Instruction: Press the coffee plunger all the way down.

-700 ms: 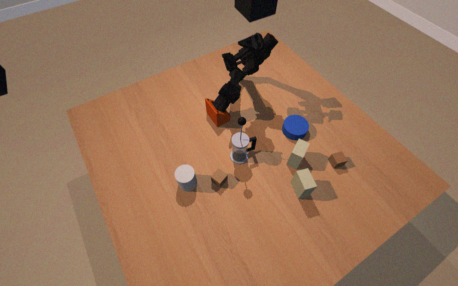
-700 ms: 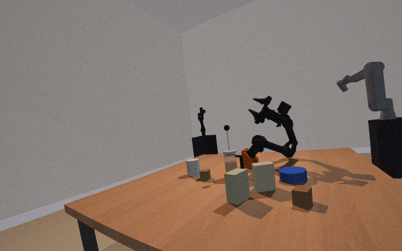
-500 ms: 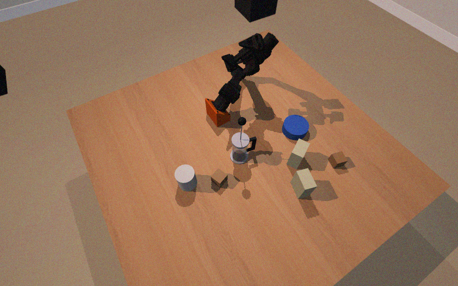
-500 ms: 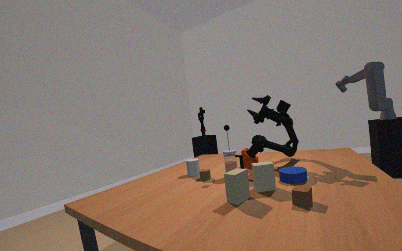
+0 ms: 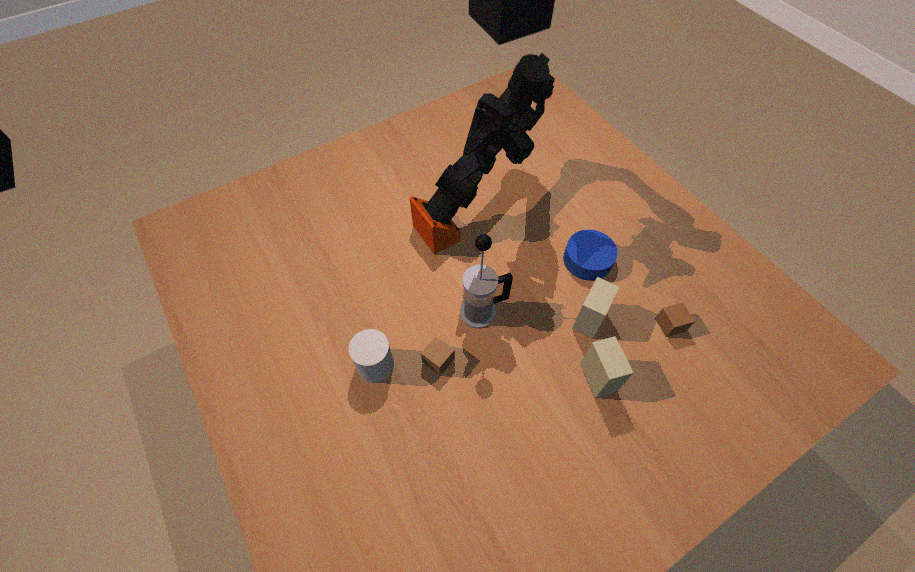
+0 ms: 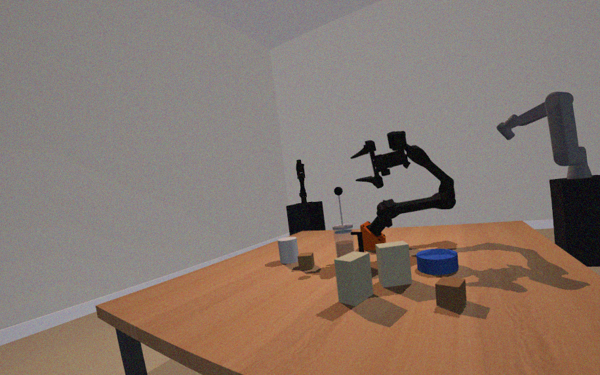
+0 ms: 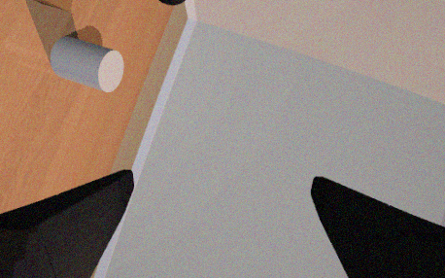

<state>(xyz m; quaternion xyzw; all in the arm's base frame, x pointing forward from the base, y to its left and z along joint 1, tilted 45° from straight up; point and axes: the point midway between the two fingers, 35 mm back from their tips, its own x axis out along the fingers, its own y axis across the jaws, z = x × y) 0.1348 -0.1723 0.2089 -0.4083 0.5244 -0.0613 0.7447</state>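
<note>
two fingers (image 6: 362, 152) spread wide, gripper (image 6: 363, 165) high up, not over raised plunger (image 6: 338, 191)

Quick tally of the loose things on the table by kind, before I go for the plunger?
French press: 1
Pale cylinder: 1
Blue disc: 1
Cream blocks: 2
Brown cubes: 2
Total: 7
</note>
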